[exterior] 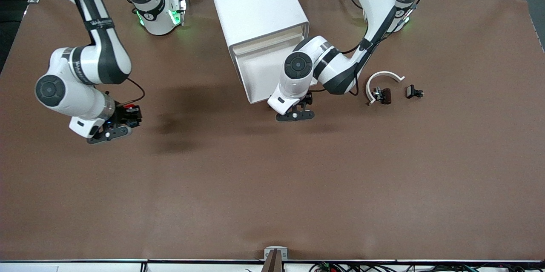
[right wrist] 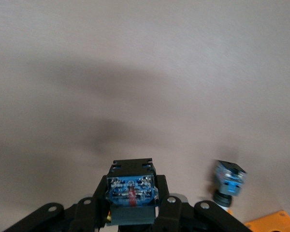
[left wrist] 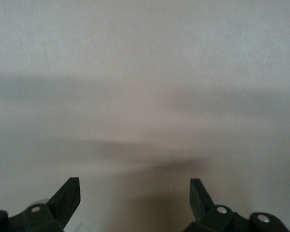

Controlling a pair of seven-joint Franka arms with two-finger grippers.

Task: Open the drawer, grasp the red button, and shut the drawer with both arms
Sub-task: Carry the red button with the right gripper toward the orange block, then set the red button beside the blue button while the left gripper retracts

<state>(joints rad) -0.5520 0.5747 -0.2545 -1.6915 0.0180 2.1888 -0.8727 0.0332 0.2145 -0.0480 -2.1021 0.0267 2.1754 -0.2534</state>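
Note:
The white cabinet (exterior: 255, 4) stands at the back middle of the table. One drawer (exterior: 255, 76) is pulled out toward the front camera. My left gripper (exterior: 295, 114) is at the drawer's front end, toward the left arm's end of the table. In the left wrist view it (left wrist: 134, 193) is open and empty, close to a pale flat surface. My right gripper (exterior: 121, 122) is over the table toward the right arm's end. It is shut on the button (exterior: 130, 109), whose red cap shows. The right wrist view shows its blue-black body (right wrist: 132, 189) between the fingers (right wrist: 166, 203).
A white curved piece (exterior: 383, 77) and two small dark parts (exterior: 382, 95) (exterior: 414, 91) lie toward the left arm's end. The right wrist view shows another blue-bodied button (right wrist: 229, 181) and an orange block's corner (right wrist: 276, 222) on the table.

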